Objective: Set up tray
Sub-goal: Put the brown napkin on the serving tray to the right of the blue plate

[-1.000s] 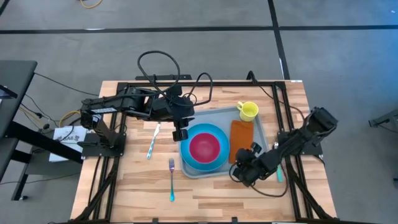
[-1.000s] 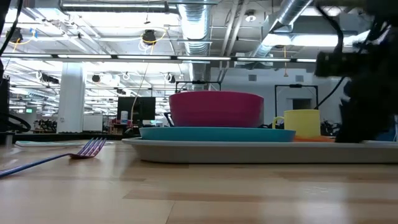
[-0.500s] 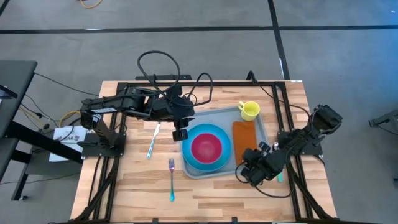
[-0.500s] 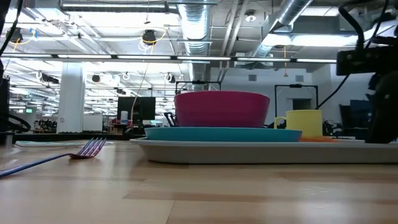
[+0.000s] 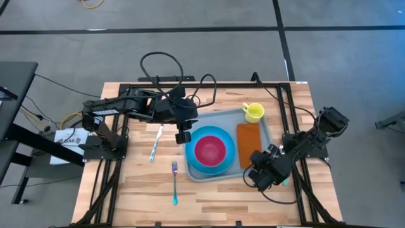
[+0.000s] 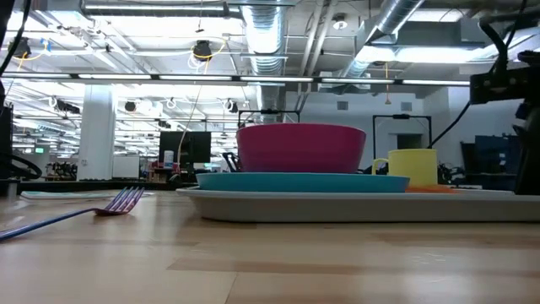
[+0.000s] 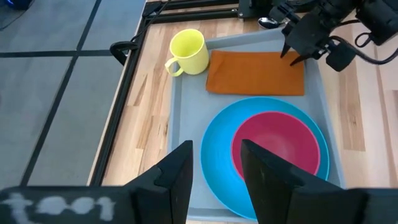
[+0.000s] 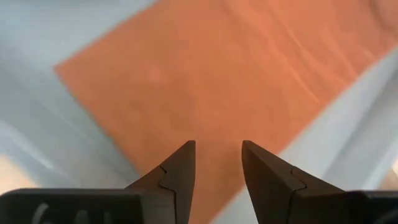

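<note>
A pink bowl (image 6: 297,148) sits on a blue plate (image 6: 295,181) on the tray (image 6: 253,205), beside a yellow mug (image 6: 407,166).

A fork (image 5: 174,182) and a second utensil (image 5: 155,143) lie apart on the wooden table (image 5: 136,190).

Left hand (image 5: 182,135) fingers parted, pointing down; right hand (image 5: 258,175) low, fingers parted.

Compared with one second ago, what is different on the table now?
The right gripper drew back from the napkin toward the tray's near right corner, its fingers open and empty. The tray, with the plate, bowl, napkin and mug on it, slid slightly right. The left gripper, fork and the blue-handled utensil did not move.
</note>
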